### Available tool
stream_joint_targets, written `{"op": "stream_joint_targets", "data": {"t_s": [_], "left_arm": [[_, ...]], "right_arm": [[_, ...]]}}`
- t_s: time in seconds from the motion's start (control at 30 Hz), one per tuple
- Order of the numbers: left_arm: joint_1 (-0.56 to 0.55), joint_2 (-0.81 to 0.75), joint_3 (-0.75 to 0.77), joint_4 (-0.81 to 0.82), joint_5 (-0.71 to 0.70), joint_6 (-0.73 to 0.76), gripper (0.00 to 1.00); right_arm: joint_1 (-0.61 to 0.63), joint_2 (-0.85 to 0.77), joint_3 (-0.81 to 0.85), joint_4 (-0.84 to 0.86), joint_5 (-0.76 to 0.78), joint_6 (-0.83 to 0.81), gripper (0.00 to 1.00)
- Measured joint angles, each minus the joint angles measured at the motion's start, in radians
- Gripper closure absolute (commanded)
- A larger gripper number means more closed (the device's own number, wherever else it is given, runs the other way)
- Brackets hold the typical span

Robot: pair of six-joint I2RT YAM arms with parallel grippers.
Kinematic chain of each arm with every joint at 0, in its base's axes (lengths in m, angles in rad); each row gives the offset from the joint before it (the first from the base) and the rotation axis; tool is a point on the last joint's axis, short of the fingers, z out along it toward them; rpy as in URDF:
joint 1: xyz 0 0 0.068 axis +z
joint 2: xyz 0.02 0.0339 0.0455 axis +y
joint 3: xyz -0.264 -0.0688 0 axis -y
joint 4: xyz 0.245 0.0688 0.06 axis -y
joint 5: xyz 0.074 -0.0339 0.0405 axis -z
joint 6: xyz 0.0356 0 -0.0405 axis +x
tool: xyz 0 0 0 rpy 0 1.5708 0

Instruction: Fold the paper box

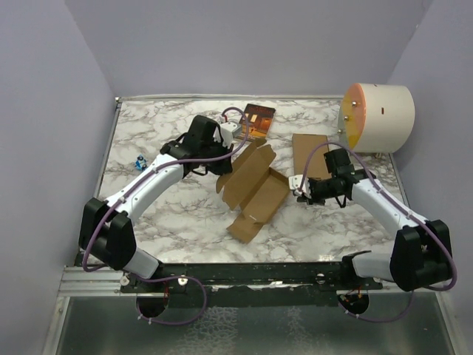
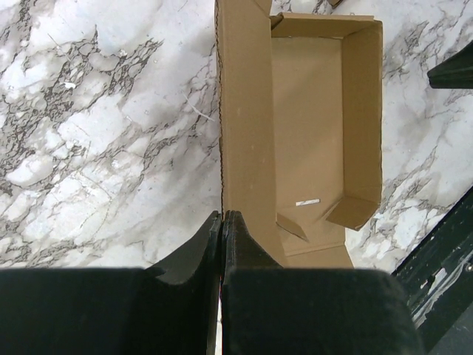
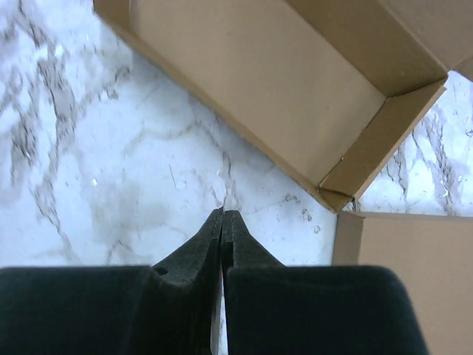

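The brown paper box [image 1: 251,188] lies open and half-folded, walls raised, diagonally on the table [image 1: 177,218].

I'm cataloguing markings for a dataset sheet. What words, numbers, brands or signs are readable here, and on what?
No text is readable.
Small white strip inside the plain brown cardboard paper box: too small to read.
Dark red-brown book with a picture cover: blurred, no legible lettering.

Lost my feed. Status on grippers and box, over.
Left gripper shut, at box wall. Right gripper shut, empty, above table. Box open, part-folded. Spare carton close by right gripper.
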Motion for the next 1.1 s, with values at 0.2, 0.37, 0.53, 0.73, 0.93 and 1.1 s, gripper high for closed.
{"op": "stream_joint_targets", "data": {"t_s": [0.2,0.37,0.53,0.73,0.93,1.1], "left_arm": [[0.0,0.018,0.015,-0.008,0.009,0.008,1.0],[-0.001,0.038,0.018,-0.006,0.047,0.011,1.0],[-0.009,0.066,0.017,-0.002,0.092,0.016,1.0],[-0.029,0.081,0.018,0.007,0.122,0.026,1.0],[-0.034,0.081,0.022,-0.005,0.065,0.031,1.0],[-0.046,0.087,0.048,-0.026,0.006,0.037,1.0]], "right_arm": [[-0.003,0.088,0.003,-0.017,0.077,-0.131,0.99],[0.02,0.257,0.046,0.043,0.132,-0.12,0.99],[0.086,0.305,0.142,0.095,0.164,-0.06,0.99],[0.121,0.344,0.206,0.13,0.184,0.039,0.99],[0.099,0.334,0.206,0.08,0.185,0.027,0.98],[-0.03,0.22,0.209,-0.053,0.07,-0.047,0.87]]}}
